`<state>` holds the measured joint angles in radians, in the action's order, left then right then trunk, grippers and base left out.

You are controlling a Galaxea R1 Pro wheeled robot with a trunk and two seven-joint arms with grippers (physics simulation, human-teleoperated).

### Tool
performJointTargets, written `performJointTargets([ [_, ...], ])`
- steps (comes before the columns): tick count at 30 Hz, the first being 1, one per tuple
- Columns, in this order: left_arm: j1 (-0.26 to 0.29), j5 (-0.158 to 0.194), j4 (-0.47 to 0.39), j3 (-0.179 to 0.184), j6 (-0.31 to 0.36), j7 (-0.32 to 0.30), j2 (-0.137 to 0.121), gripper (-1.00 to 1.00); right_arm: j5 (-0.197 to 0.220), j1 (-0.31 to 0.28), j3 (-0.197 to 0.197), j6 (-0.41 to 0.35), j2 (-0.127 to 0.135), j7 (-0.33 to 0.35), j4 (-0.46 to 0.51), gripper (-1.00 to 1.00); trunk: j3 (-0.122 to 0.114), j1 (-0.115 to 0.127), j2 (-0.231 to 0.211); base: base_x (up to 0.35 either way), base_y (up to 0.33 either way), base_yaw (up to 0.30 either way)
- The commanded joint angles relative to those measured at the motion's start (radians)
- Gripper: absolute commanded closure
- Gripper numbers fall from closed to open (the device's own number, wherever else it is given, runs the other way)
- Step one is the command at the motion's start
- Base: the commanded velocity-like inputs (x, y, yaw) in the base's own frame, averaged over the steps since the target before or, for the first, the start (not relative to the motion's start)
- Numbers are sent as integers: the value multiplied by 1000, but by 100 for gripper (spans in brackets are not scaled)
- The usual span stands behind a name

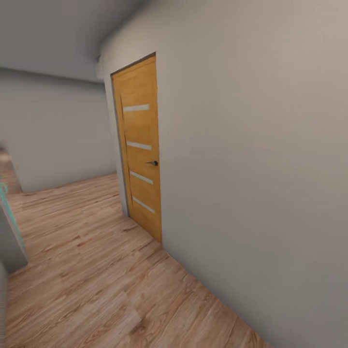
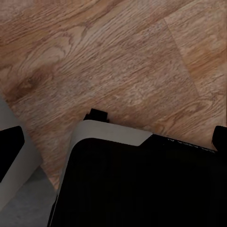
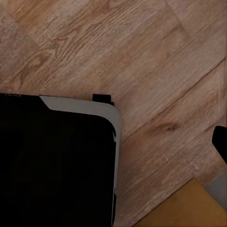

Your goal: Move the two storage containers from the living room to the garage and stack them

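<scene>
The two storage containers and the garage are out of view. I am in a corridor with a light wood-plank floor [image 1: 87, 270]. In the left wrist view my left gripper [image 2: 118, 146] is open, with one dark fingertip [image 2: 10, 151] at each side edge and nothing between them, over the planks and my own black base [image 2: 142, 189]. In the right wrist view my right gripper [image 3: 113, 146] shows one dark fingertip [image 3: 220, 142] far out at the edge, so it reads as open and empty, above my base [image 3: 52, 161].
A shut orange wooden door [image 1: 140, 150] with a dark handle [image 1: 153, 163] sits in the long pale wall [image 1: 251, 169] on my right. A far wall [image 1: 53, 135] closes the corridor ahead. A grey and teal edge [image 1: 9, 232] juts in at the left.
</scene>
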<state>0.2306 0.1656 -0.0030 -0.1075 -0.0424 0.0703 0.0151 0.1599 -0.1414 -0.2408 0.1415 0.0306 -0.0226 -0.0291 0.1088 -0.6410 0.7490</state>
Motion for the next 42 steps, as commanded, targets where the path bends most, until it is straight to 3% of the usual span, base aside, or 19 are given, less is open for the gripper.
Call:
performJointTargets([
  [1, 1, 2, 1, -8, -4, 2, 0, -100, 10, -1, -9, 6, -1, 0, -3, -100, 2, -1, 1, 316, -94, 268],
  [28, 1, 3, 0, -8, -4, 2, -1, -100, 7, -1, -9, 7, 1, 0, -3, -100, 2, -1, 1, 315, -90, 268],
  [42, 1, 3, 0, -9, -4, 3, -1, -100, 7, -1, -9, 6, 2, 0, -3, -100, 2, -1, 1, 42, -5, 268],
])
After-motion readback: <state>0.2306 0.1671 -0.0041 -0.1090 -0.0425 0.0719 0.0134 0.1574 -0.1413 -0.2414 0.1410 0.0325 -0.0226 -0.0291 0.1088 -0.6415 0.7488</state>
